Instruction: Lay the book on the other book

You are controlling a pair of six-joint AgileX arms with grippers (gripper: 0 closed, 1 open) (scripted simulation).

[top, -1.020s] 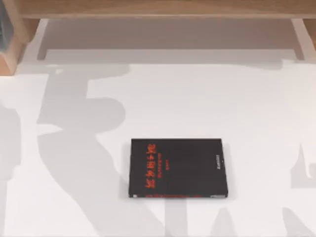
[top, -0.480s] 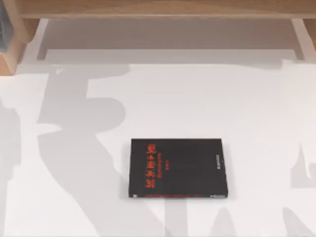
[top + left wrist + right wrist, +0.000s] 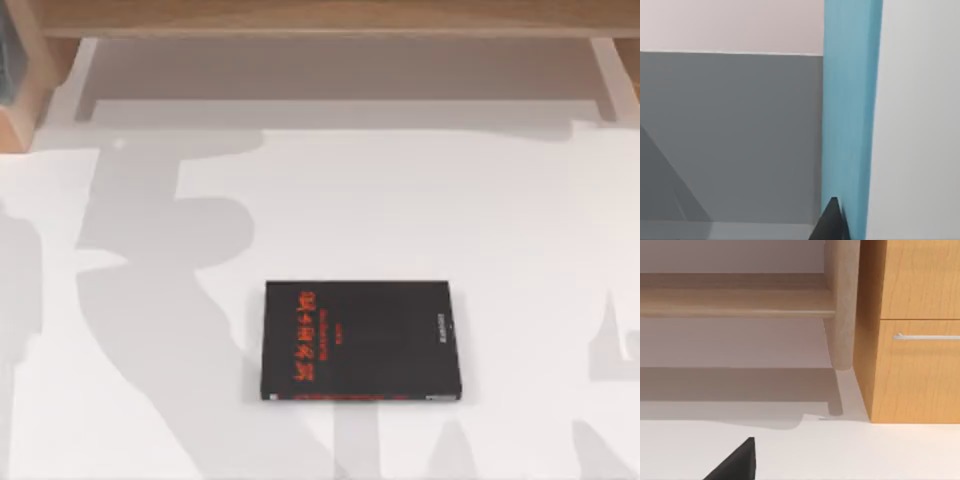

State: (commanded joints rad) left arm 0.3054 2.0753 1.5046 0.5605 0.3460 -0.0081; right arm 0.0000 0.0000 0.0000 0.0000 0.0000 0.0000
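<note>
- left wrist view: a dark tip of the left gripper [image 3: 832,222] touches the teal book [image 3: 850,110], which stands on edge right against it; the jaws' width and hold cannot be told.
- step, as judged: reaching for or gripping the book; it is not yet lifted over.
- next move calls for a firm hold, then carrying it to the black book [image 3: 360,340], lying flat on the table [image 3: 520,220].
- right gripper [image 3: 735,462] hangs near a wooden cabinet [image 3: 915,330], likely idle; jaws unclear.

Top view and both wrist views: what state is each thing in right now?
Black book: lying flat on the table, cover up, nothing on it.
Teal-blue book: close against the left claw's finger; whether it is gripped cannot be told.
Drawer: shut.
</note>
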